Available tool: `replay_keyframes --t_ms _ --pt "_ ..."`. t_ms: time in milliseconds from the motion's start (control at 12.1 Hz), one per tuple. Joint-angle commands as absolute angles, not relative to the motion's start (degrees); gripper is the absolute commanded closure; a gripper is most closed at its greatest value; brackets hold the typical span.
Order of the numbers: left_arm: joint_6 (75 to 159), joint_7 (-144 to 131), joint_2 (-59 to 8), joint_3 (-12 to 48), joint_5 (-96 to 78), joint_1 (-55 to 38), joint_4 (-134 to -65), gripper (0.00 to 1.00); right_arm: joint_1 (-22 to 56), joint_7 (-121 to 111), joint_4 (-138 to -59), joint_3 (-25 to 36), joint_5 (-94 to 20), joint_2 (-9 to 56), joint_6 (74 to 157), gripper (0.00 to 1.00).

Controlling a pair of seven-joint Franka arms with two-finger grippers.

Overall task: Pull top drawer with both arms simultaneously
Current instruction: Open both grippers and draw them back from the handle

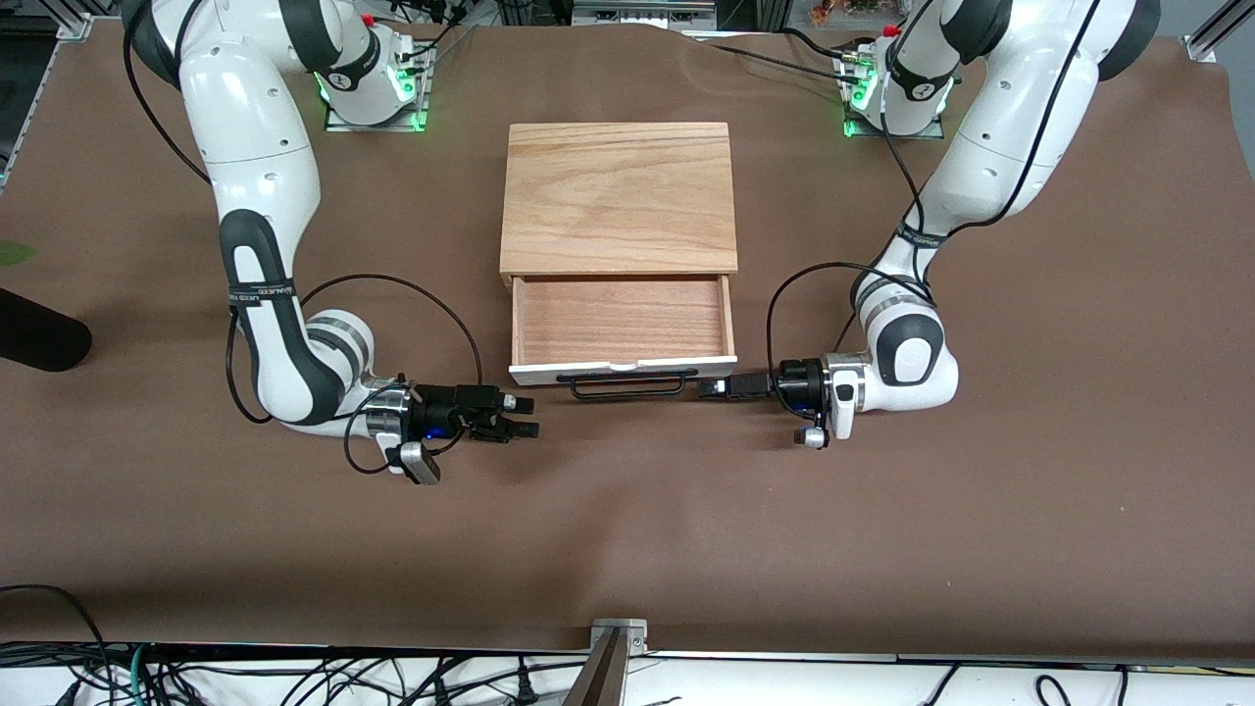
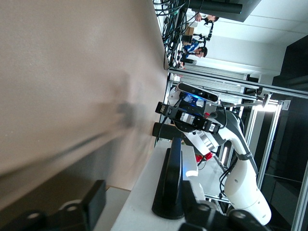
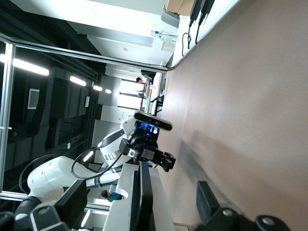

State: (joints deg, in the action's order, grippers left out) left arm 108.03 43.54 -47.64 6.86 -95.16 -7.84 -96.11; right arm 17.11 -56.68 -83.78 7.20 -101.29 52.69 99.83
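Observation:
The top drawer (image 1: 623,319) stands pulled out of the box, its reddish-tan tray bare. Its white front panel (image 1: 627,369) and black bar handle (image 1: 627,384) face the front camera. My left gripper (image 1: 714,386) is open, low over the table just off the handle's end toward the left arm's side. My left wrist view shows its fingers (image 2: 91,199) apart, with the panel (image 2: 139,207) and handle (image 2: 168,178) ahead. My right gripper (image 1: 529,416) is open off the handle's other end, apart from it. My right wrist view shows the panel (image 3: 122,197) and handle (image 3: 146,192) between its spread fingers (image 3: 207,197).
The box's light wood top slab (image 1: 618,196) lies between the two arm bases (image 1: 377,93) (image 1: 897,98). A brown cover (image 1: 627,529) spreads over the table. A black object (image 1: 39,338) lies at the right arm's end of the table. Cables run along the table edge nearest the camera.

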Motion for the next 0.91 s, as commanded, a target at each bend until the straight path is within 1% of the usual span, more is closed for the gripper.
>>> replay_keyframes --t_ms 0,332,497,580,829 --pt "108.02 41.67 -43.69 6.68 -92.82 -7.48 -98.09 0.00 17.84 -53.29 -83.32 11.06 -96.35 51.16 99.84 0.00" --pt "109.94 31.74 -36.67 5.72 -80.72 -5.54 -98.00 0.00 18.02 -44.67 -83.23 17.47 -79.15 46.16 99.67 0.00" --pt "114.15 31.29 -31.93 5.54 -69.32 -4.40 -98.96 0.00 18.02 -38.87 -81.84 19.77 -68.08 43.52 99.67 0.00" --pt "115.39 29.81 -29.03 5.54 -62.99 -4.31 -100.44 0.00 18.02 -35.54 -80.70 20.30 -62.72 42.11 99.23 0.00" --pt "115.23 22.16 -19.54 5.45 -45.15 -3.17 -104.49 0.00 18.02 -25.17 -78.58 20.57 -46.20 37.37 99.14 0.00"
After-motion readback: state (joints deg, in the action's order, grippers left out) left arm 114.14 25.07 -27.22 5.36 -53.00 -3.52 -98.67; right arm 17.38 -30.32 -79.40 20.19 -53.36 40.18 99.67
